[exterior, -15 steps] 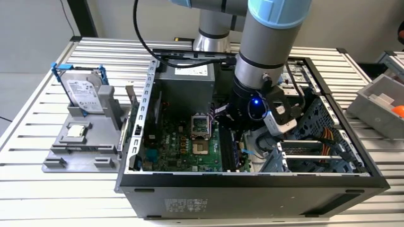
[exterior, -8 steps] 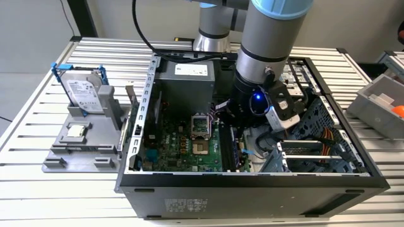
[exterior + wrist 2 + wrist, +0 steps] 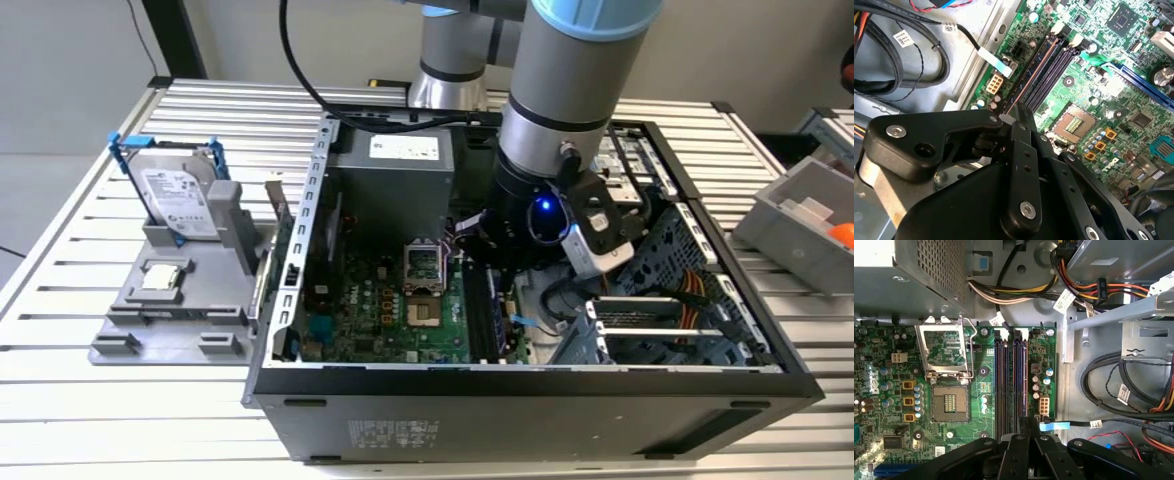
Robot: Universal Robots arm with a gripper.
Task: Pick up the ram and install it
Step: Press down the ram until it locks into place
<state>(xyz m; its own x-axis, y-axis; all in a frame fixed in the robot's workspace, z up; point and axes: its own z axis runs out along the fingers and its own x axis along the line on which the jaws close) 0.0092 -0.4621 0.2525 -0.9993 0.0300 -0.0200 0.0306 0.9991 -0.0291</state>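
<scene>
Exterior view, starting at its left: a slatted metal worktop [image 3: 54,420] carries a grey fixture [image 3: 134,320] near its left edge. A silver hard drive [image 3: 178,190] in a blue frame stands upright at the back of the fixture, and a small square processor chip [image 3: 163,276] lies flat in front of it. Just beside the fixture sits an open computer case [image 3: 534,410], with the green motherboard [image 3: 387,320] on its floor and a grey power supply [image 3: 394,190] at its back wall. The arm [image 3: 574,90] comes down into the case right of the motherboard's middle, and the gripper [image 3: 497,262] is low over the board, its tips lost in shadow. A grey bin [image 3: 801,220] stands at the worktop's right edge, apart from the case.

Both wrist views supply what that view hides. In the first wrist view, an open processor socket [image 3: 949,405] lies beside four parallel black memory slots. The ram [image 3: 1024,380] stands on edge in the outermost slot, the one farthest from the socket, seen as a thin reddish line. The gripper [image 3: 1029,421] has its fingers drawn tight together over the ram's near end. Bundled cables [image 3: 1019,290] cross the case floor past the slots' far end.

The second wrist view shows the ram [image 3: 1034,75] running straight out from the gripper [image 3: 1021,112], and a blue expansion slot [image 3: 1149,87] beyond the socket [image 3: 1074,122].
</scene>
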